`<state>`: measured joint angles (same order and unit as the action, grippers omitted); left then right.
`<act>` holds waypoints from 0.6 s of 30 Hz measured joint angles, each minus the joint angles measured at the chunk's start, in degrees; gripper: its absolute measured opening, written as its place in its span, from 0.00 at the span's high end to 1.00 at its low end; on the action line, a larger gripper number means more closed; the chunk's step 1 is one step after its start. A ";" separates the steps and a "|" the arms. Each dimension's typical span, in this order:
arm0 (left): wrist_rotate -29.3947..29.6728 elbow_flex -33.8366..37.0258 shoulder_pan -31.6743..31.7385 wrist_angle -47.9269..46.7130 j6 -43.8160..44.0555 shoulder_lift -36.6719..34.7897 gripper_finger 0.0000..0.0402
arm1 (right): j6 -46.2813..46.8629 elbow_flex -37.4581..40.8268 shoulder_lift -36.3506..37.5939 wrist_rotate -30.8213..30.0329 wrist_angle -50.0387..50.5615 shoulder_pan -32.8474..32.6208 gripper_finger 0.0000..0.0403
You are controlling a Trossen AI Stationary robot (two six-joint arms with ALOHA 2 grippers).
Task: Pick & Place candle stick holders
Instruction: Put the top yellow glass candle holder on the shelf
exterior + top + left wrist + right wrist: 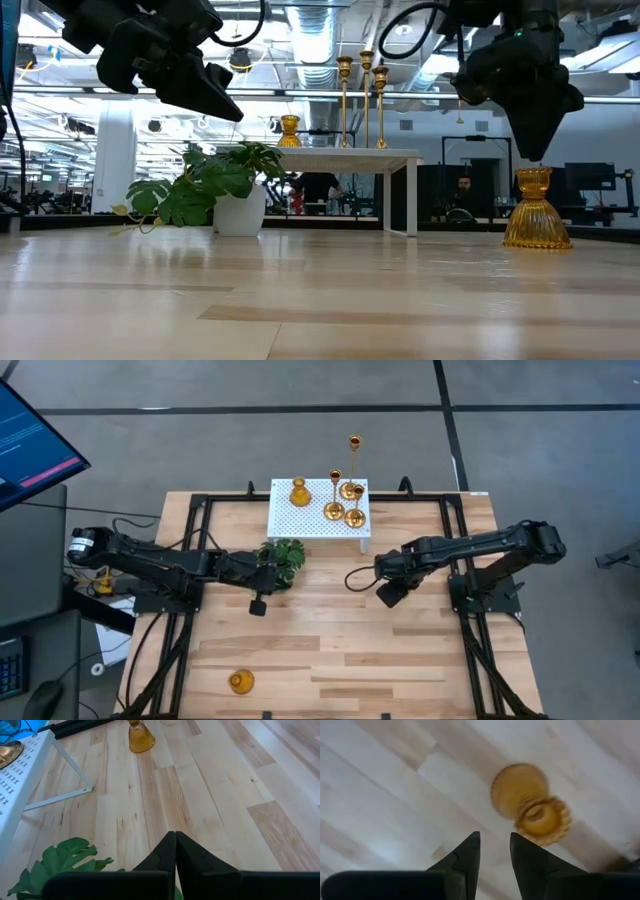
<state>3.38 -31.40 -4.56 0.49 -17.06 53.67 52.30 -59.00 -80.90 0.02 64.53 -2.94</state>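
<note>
In the high view, going from the left: the left arm reaches in from the left edge across the middle of the wooden tabletop [330, 650]. The left gripper [259, 603] sits just below the green leafy plant [284, 559], left of centre. In the left wrist view its jaws are pressed together, holding nothing.

Low in the frame, left of centre and well apart from everything else, a short amber candle stick holder [240, 681] stands alone on the bare wood. In the low view another squat holder [536, 210] stands upright at the right of the frame.

Up at the top centre is the white perforated platform [300, 520], standing on thin white legs. At its left part sits a squat cone-shaped holder [299, 492]. At its right part is a cluster of tall gold holders [346, 488] with thin stems on round bases; three stems show in the low view.

Right of centre, the right gripper [390, 593] hangs above an amber holder, below the platform's right end, with the right arm running off toward the right edge. In the right wrist view the right gripper's jaws stand slightly apart with nothing between them, and a ribbed amber holder [536, 810] shows blurred past the fingertips.

In the low view both grippers hang above the tabletop without touching it.
</note>
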 joint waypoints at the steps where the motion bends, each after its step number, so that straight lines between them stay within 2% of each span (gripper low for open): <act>1: 0.00 0.02 0.00 0.00 0.00 0.00 0.99 | -0.39 0.00 0.00 -0.95 0.03 0.00 0.76; 8: 0.00 0.02 0.00 0.03 0.00 0.00 0.98 | -1.85 0.00 0.00 -4.43 -0.18 0.00 0.76; 18: 0.00 0.02 0.00 0.03 1.29 0.00 0.98 | -1.79 2.07 -0.02 -4.75 -0.31 0.00 0.76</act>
<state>3.38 -31.38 -4.56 0.51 -15.77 53.67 50.50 -56.93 -80.93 -4.73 64.22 -2.94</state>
